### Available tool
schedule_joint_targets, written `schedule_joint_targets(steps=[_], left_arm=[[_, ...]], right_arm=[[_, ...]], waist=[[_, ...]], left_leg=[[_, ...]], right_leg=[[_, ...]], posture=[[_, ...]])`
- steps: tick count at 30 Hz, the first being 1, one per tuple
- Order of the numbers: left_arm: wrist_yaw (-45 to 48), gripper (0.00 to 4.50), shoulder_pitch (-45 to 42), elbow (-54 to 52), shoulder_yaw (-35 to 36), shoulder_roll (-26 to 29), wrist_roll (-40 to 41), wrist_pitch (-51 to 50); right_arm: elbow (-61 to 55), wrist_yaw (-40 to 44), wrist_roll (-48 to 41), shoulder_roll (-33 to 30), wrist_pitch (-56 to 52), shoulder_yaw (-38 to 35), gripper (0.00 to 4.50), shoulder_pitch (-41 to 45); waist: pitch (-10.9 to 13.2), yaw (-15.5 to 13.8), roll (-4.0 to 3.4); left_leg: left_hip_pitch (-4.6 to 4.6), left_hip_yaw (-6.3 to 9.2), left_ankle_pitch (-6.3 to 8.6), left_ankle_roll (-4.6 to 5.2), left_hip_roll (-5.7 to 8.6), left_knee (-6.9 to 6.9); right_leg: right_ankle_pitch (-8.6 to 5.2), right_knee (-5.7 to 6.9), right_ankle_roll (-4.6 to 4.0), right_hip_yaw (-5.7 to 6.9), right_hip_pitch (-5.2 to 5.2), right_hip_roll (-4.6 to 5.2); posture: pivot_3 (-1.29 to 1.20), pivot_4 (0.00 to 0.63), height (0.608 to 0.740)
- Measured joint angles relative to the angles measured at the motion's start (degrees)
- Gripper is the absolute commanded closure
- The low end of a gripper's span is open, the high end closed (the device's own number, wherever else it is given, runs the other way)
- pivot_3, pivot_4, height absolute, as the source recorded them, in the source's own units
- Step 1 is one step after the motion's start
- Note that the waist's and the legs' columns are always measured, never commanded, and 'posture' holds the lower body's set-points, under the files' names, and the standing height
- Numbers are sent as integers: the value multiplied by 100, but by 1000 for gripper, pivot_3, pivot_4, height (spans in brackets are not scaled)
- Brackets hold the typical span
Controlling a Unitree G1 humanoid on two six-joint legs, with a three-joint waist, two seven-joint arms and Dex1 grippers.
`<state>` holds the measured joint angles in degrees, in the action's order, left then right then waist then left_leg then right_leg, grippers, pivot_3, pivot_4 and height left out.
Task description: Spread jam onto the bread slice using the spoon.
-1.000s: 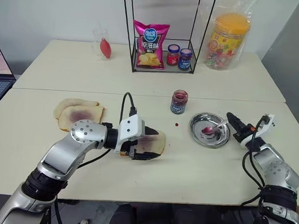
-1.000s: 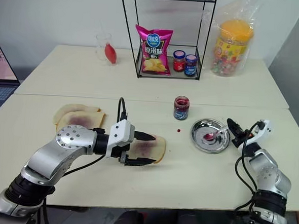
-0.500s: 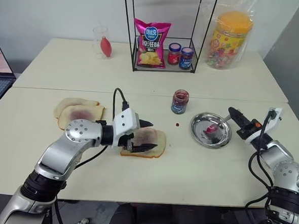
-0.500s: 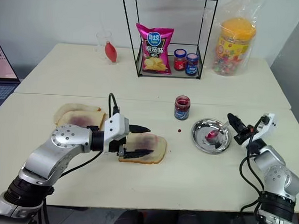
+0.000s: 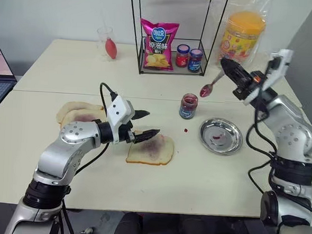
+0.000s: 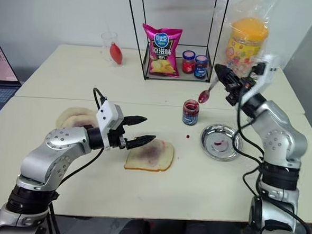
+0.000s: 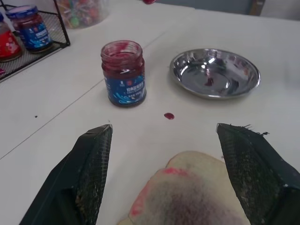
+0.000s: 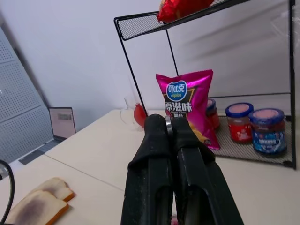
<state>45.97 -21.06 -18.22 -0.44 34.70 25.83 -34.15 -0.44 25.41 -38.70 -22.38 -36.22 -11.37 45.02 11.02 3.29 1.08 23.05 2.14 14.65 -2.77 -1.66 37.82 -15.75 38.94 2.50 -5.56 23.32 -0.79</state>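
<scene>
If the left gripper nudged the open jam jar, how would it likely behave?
The jam jar is small, upright and lidless, so a high push would probably tip it and spill jam. Its glass wall looks smooth, likely slippery between the fingers. It is squat and partly full, so a low push would probably slide it across the table.
</scene>
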Motion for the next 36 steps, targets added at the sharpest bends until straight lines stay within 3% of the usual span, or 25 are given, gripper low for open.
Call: schedule_joint_targets(steps=[13, 28, 36], left_arm=[[-161, 798, 182, -396, 72, 61, 117, -301], [-150, 798, 302, -404, 83, 264, 69, -288], [-153, 798, 348, -401, 80, 274, 41, -275]], right_arm=[[1431, 820, 1428, 151, 1608, 835, 4482, 118], [2352, 962, 2584, 468, 2922, 1414, 4482, 145], [2528, 917, 2573, 675, 2643, 1330, 4482, 87]], waist=[[0, 0, -1], [0, 2, -1], [0, 2, -1]], left_leg=[[-2, 1, 0, 0, 0, -1], [-3, 2, 0, -1, 0, 0], [-4, 5, 0, -1, -1, 0]], right_leg=[[2, 4, -4, 1, 0, 0], [3, 4, -5, 1, 0, 1], [3, 7, -6, 3, 0, 1]], posture=[[0, 150, 740], [0, 150, 740], [0, 150, 740]])
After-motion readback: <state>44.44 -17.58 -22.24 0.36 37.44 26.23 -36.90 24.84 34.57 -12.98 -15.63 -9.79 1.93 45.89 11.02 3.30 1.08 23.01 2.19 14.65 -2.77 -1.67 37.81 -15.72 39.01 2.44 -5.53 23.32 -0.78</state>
